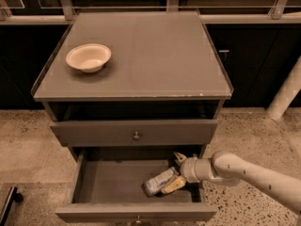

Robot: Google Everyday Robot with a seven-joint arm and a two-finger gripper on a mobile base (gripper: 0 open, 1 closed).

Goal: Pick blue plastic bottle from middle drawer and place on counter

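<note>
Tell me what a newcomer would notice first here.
The gripper is inside the open drawer, on its right side, fingers open at the end of a bluish bottle lying on its side. Up on the grey counter, a cream bowl sits near the left edge.

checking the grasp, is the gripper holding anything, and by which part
Nothing held, it seems: the gripper sits in the middle drawer, fingers spread by the right end of the blue plastic bottle lying there.

Counter (155, 60): one bowl (88, 57) on it, left side. Gripper (176, 172) low, inside the open drawer (113, 182).
</note>
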